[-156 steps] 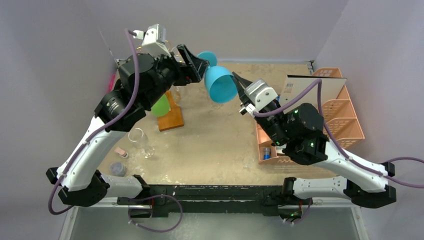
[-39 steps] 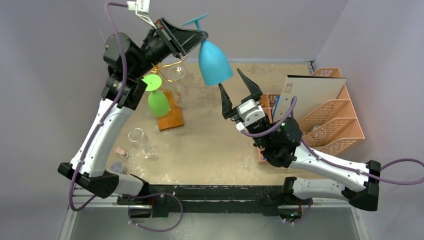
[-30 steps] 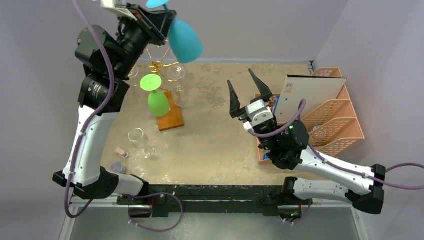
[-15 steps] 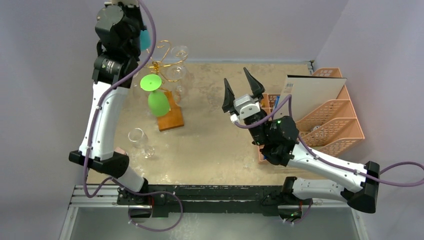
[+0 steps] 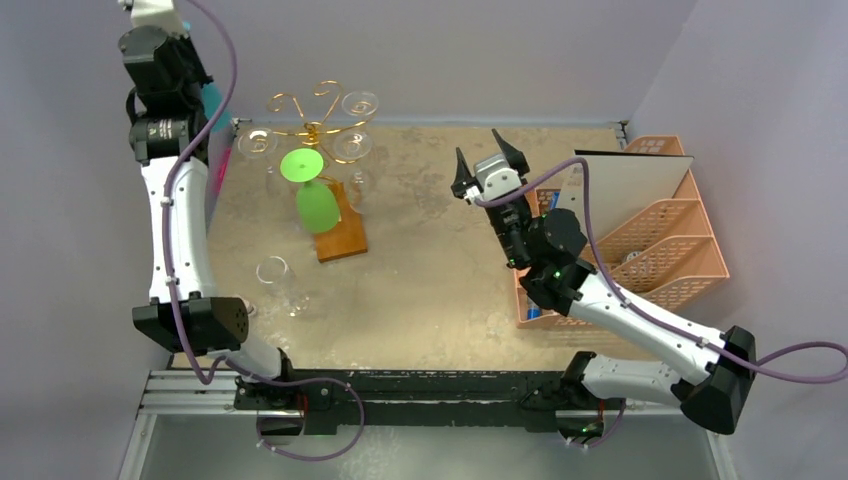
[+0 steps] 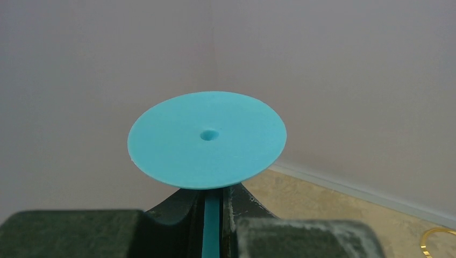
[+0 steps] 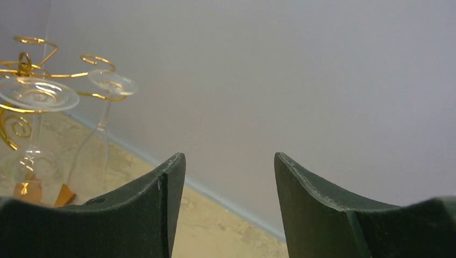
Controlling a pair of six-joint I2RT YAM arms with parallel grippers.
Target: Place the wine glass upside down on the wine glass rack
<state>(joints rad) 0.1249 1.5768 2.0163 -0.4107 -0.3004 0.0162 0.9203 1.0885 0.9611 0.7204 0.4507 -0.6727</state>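
Wine glass (image 6: 207, 138), teal, hangs high beyond the far-left corner of the table (image 5: 430, 290), left of the wine glass rack (image 5: 318, 125) and not touching it; its thin stem is pinched between the closed-in fingers of the left gripper (image 6: 212, 199), its round foot faces the wrist camera, and the top view shows only a teal sliver beside that raised arm. A pink organiser (image 5: 690, 235) sits at the table's right edge; the right gripper (image 7: 228, 161) hovers mid-table, fingers spread wide around nothing; the gold rack on its wooden base carries an upside-down green glass (image 5: 317, 205) and several clear glasses (image 5: 358, 103); a clear glass (image 5: 275, 272) stands upright near the left arm.
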